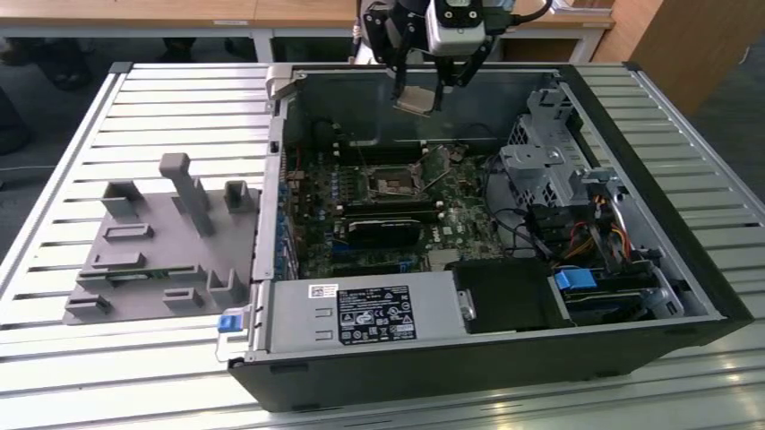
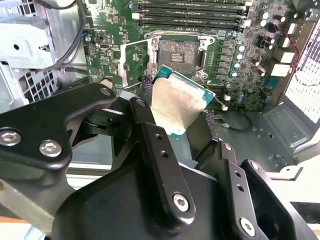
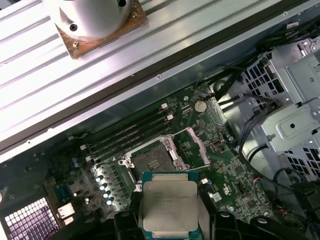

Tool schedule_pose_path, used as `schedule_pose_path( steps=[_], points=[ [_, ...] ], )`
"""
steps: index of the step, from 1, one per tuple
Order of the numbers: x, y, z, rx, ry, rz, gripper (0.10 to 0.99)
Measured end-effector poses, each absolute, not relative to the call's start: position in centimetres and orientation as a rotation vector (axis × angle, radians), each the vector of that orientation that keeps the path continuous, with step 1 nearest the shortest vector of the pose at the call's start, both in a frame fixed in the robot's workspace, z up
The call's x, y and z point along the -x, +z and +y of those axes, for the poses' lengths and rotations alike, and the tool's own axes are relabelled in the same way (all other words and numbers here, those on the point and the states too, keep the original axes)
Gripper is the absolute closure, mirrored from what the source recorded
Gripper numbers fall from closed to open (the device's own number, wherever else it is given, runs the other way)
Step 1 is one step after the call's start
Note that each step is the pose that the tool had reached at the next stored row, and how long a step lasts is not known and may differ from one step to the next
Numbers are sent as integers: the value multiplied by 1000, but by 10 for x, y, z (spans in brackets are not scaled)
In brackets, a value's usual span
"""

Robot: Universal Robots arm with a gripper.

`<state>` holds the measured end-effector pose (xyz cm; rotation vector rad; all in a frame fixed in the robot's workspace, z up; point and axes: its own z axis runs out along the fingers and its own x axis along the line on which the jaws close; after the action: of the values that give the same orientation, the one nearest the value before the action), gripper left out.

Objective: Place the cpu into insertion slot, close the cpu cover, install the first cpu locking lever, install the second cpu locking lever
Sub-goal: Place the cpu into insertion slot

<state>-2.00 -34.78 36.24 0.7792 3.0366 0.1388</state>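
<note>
Exterior view's left: grey moulded fixture [image 1: 156,242] on the slatted table [image 1: 72,376]. To its right, an open computer case [image 1: 478,381] contains a green motherboard [image 1: 472,219] and a power supply [image 1: 358,313] bearing white printed labels. Insertion slot [image 1: 392,180] empty; cpu cover [image 3: 197,145] swung open. Jaws clamped on the cpu [image 1: 415,101], above the case and clear of the slot.

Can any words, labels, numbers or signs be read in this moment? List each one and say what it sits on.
None can be read for certain.
Power supply label: print too small to read.
Small white sticker above it: too small to read.
Face of the cpu, held in the tool: faint marks, unreadable.
Motherboard markings: too small to read.
</note>
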Motion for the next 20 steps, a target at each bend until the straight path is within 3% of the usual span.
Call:
schedule_pose_path(
  steps=[20],
  points=[
    [20,362,-348,-1043,137,2948,557]
  ],
)
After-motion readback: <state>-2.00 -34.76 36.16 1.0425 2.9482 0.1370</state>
